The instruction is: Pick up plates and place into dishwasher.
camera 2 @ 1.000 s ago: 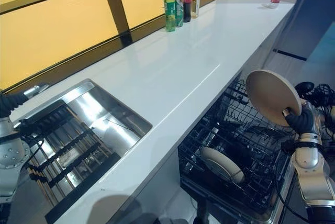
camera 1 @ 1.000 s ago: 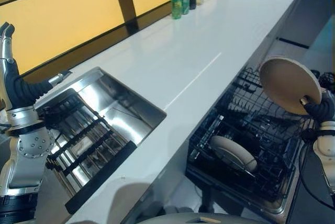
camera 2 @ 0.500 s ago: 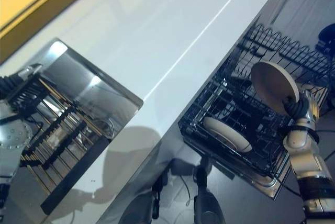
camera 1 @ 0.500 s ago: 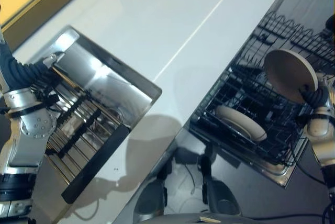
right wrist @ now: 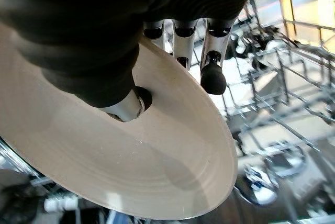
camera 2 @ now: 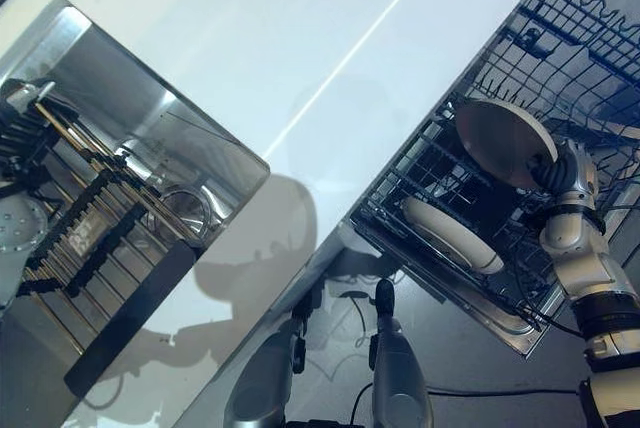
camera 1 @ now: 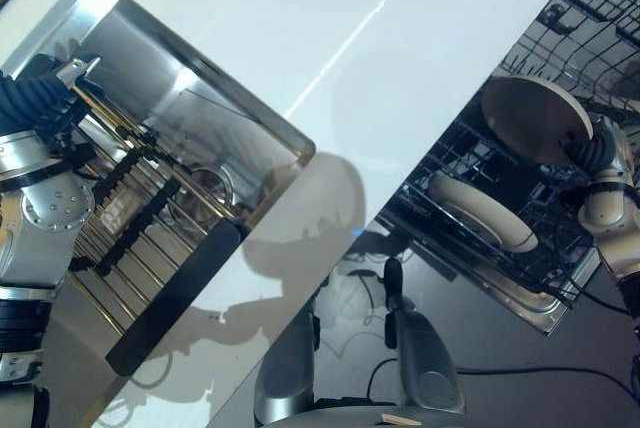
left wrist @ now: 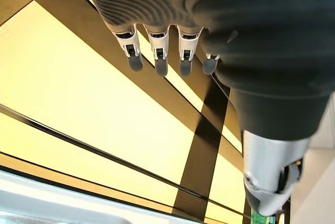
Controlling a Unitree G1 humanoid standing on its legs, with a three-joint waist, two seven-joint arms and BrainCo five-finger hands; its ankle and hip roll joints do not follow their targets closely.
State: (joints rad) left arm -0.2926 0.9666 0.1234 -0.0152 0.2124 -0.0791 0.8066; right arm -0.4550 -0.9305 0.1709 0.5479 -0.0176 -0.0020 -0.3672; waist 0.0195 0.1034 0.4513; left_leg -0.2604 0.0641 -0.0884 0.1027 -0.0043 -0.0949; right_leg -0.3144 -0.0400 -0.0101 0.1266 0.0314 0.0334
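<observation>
The right robot hand (camera 2: 566, 170) is gripping a beige plate (camera 2: 503, 141) above the black dishwasher rack (camera 2: 445, 158), so the plate is taking up the room over the rack's middle. A second plate (camera 2: 450, 234) is already lying tilted near the rack's front edge, blocking that part. Wire tines are standing up across the rack's far side. The white counter (camera 2: 300, 58) is lying bare and open beside the rack. The left robot hand (left wrist: 162, 51) is hanging with straight fingers by the sink (camera 1: 190, 163), where a dark drying rack (camera 1: 140, 218) is covering part of the basin.
</observation>
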